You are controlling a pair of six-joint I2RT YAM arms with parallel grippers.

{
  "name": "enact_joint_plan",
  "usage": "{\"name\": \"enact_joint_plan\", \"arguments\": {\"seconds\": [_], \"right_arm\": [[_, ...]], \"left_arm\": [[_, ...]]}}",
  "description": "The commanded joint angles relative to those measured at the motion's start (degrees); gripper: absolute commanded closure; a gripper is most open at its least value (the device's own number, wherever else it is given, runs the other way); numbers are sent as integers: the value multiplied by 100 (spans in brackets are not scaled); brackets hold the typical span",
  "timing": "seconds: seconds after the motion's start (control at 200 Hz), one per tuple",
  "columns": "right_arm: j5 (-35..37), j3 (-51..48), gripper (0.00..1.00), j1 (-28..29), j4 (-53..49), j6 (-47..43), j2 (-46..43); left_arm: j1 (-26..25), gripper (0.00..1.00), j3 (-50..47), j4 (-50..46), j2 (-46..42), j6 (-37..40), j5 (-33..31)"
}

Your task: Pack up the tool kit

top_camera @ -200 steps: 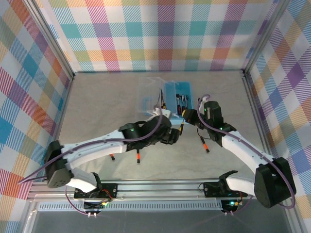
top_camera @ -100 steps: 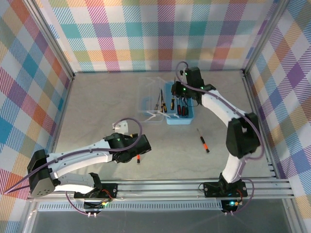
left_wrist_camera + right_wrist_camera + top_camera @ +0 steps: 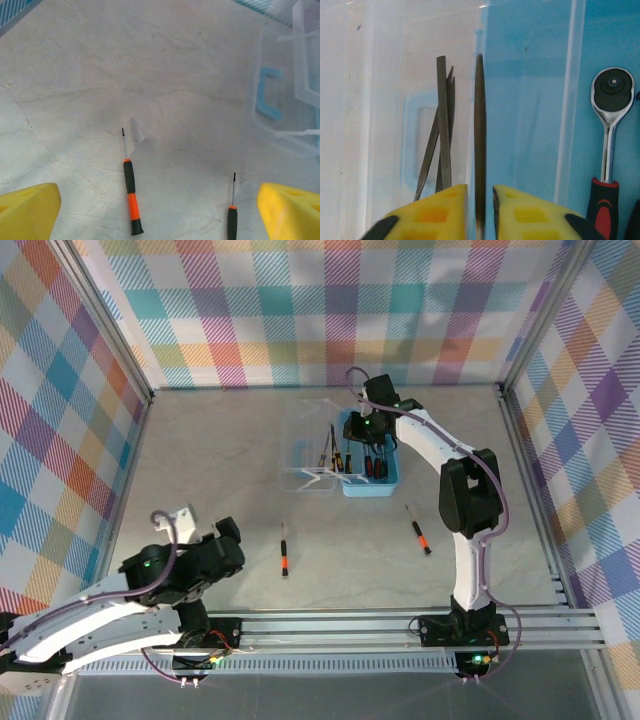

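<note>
The light-blue box (image 3: pixel 385 483) of the tool kit lies at mid-table, its clear lid (image 3: pixel 305 445) open to the left. Several screwdrivers lie in the box. My right gripper (image 3: pixel 366 430) hangs over the box's far end. Its jaws (image 3: pixel 480 195) stand slightly apart around a slim dark tool shaft (image 3: pixel 479 125), with a thin gap on each side. A metal ratchet (image 3: pixel 611 100) lies in the box to the right. My left gripper (image 3: pixel 228 532) is open near the front left, empty (image 3: pixel 157 196). Two black-and-orange screwdrivers (image 3: pixel 131 200) (image 3: pixel 232 222) lie on the table ahead of it.
Thin dark metal tools (image 3: pixel 442 145) rest on the clear lid (image 3: pixel 285 95). One loose screwdriver (image 3: pixel 284 552) lies left of centre, another (image 3: pixel 420 530) right of centre. Plaid walls and metal rails close in the marble table (image 3: pixel 220 460).
My left arm has drawn back to the near left, its gripper opening fully. The right arm swung up to the box's far end, and its jaws have eased apart.
</note>
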Motion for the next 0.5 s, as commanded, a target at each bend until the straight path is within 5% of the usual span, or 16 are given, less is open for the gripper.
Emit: {"name": "enact_joint_plan", "arguments": {"seconds": [0.0,0.23,0.495], "right_arm": [[-146,120,68,-33,-235,36,-175],[-123,-189,67,-29,-52,113,-1029],[-9,-2452,60,0,1167,436,-2988]], "left_arm": [[31,0,-154,-133,-359,44,-257],[33,0,-233,-54,-565,188,-191],[36,1,-270,327,20,256,-138]]}}
